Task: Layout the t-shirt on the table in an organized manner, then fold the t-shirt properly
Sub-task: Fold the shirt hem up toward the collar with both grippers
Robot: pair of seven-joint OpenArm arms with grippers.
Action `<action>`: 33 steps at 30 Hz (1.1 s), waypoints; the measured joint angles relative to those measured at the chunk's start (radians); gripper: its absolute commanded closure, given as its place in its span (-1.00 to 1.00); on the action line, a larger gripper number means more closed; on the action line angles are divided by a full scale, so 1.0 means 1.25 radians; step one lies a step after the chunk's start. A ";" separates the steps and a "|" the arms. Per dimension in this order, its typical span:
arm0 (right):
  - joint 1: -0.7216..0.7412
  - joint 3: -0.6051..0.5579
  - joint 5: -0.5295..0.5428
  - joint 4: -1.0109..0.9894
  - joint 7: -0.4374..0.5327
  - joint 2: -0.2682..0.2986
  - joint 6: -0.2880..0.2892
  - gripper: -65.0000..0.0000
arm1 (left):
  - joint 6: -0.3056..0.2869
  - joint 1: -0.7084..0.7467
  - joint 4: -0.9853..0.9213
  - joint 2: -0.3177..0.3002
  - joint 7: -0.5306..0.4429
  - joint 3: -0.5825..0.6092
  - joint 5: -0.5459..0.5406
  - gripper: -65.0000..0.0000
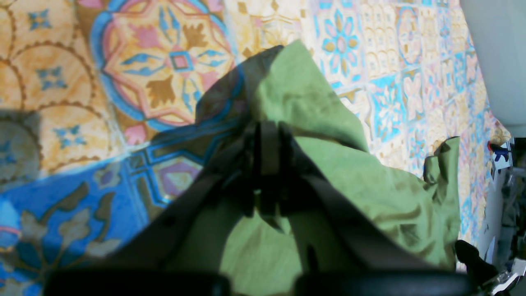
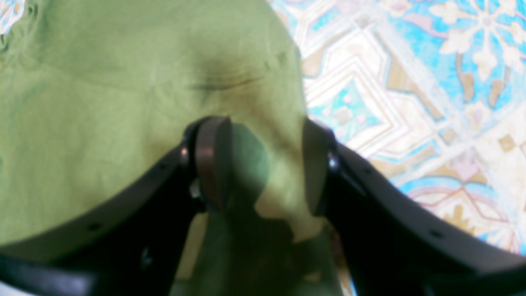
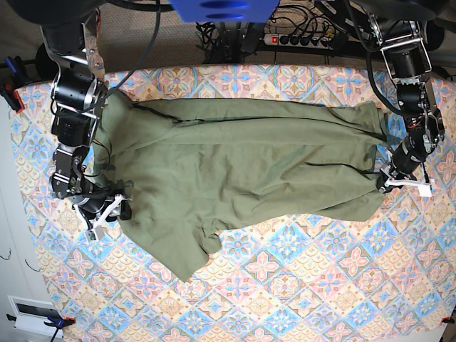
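Note:
The olive-green t-shirt [image 3: 242, 157] lies spread sideways across the patterned table [image 3: 320, 285], wrinkled, with one flap trailing toward the front [image 3: 185, 256]. In the base view my left gripper [image 3: 388, 177] sits at the shirt's right edge. The left wrist view shows this gripper [image 1: 268, 142] shut on a raised fold of the t-shirt [image 1: 370, 181]. My right gripper [image 3: 117, 208] is at the shirt's left edge. In the right wrist view it [image 2: 263, 164] stands open, jaws wide apart, just over the t-shirt [image 2: 102, 102] near its border with the table [image 2: 411, 82].
A power strip [image 3: 299, 37] and cables run behind the table's back edge. A white box [image 3: 28, 310] sits off the front left corner. Beyond the table's edge in the left wrist view stands some clutter [image 1: 505, 185].

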 measured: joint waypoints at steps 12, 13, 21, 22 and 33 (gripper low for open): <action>0.001 0.046 -0.001 -0.001 0.021 0.000 0.000 0.18 | 0.000 0.000 0.000 0.001 0.000 0.000 0.000 1.00; 0.000 0.046 -0.001 -0.002 0.022 0.000 0.000 0.18 | 0.000 0.000 0.000 0.001 0.000 0.000 0.000 1.00; 0.003 0.046 -0.115 -0.050 0.084 0.001 0.000 0.18 | 0.000 0.000 0.000 0.001 0.000 0.000 0.000 1.00; 0.005 0.046 -0.116 -0.063 0.091 0.001 0.000 0.18 | 0.000 0.000 0.000 0.001 0.000 0.000 0.000 1.00; 0.012 -0.024 -0.117 -0.078 0.104 0.009 -0.012 0.95 | -0.001 0.000 0.000 0.001 0.000 0.000 0.000 1.00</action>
